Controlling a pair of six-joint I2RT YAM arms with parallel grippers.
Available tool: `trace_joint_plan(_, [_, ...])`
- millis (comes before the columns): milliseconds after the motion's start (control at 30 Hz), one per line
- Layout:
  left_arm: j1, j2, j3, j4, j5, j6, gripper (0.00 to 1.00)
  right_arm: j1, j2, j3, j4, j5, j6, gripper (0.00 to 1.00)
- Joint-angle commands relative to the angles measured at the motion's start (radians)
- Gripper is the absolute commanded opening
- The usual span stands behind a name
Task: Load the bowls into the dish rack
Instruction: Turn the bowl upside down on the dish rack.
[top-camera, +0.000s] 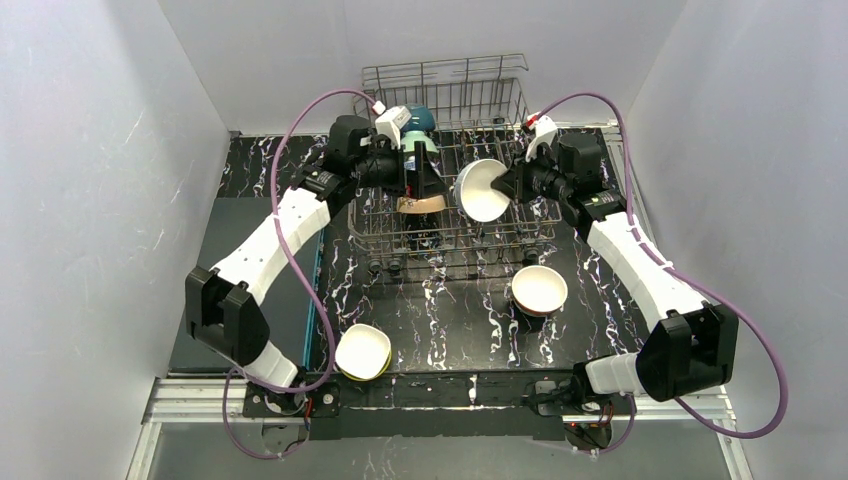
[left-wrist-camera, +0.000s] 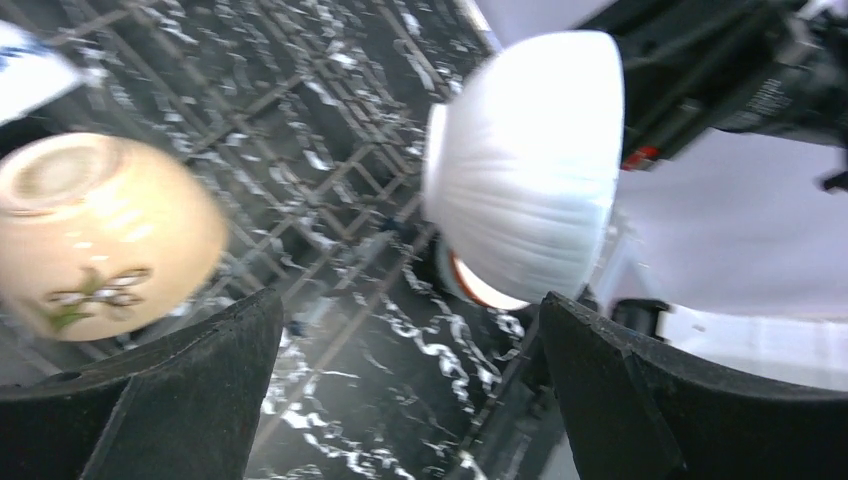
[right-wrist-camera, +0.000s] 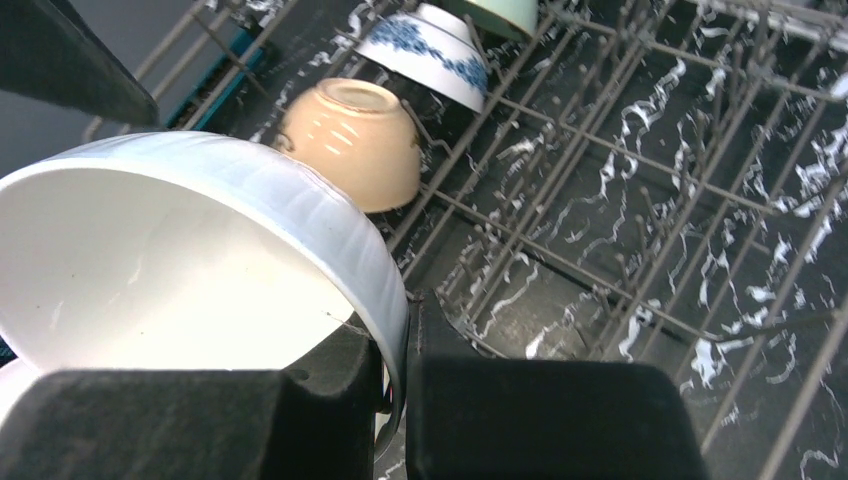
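The grey wire dish rack (top-camera: 446, 262) stands at the table's far middle. In it a teal bowl (top-camera: 419, 118), a mint bowl (top-camera: 421, 142) and a tan bowl (top-camera: 421, 204) stand in a row. My left gripper (top-camera: 421, 184) is open and empty just above the tan bowl (left-wrist-camera: 100, 235). My right gripper (top-camera: 507, 184) is shut on the rim of a white bowl (top-camera: 480, 190), held tilted on its side over the rack's middle. The right wrist view shows the white bowl (right-wrist-camera: 180, 250), the tan bowl (right-wrist-camera: 352, 140), a blue-patterned bowl (right-wrist-camera: 425, 50) and the mint bowl (right-wrist-camera: 495, 12).
A white-inside bowl (top-camera: 540, 288) sits on the table in front of the rack's right corner, apparently on a darker one. A yellow-green bowl stack (top-camera: 362, 352) sits near the left arm's base. Grey walls close in both sides.
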Motion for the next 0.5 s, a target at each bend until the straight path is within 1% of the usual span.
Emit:
trace_joint_plan(0, [-0.013,-0.089,-0.060,0.180,0.198,-0.189,0.98,0.004,-0.038,0.009,0.165,-0.142,0.019,0.01])
trace_joint_plan(67, [-0.019,-0.086,-0.058,0.183,0.208,-0.203,0.98,0.006,-0.034,0.008,0.194,-0.181,0.023,0.01])
trace_joint_plan(233, [-0.045,-0.075,-0.042,0.195,0.203,-0.231,0.98,0.011,-0.029,0.007,0.199,-0.189,0.035,0.01])
trace_joint_plan(400, [-0.080,-0.065,-0.033,0.147,0.114,-0.203,0.98,0.015,-0.020,0.010,0.214,-0.206,0.053,0.01])
trace_joint_plan(467, [-0.081,-0.060,-0.041,0.156,0.097,-0.220,0.98,0.017,-0.019,0.008,0.225,-0.218,0.063,0.01])
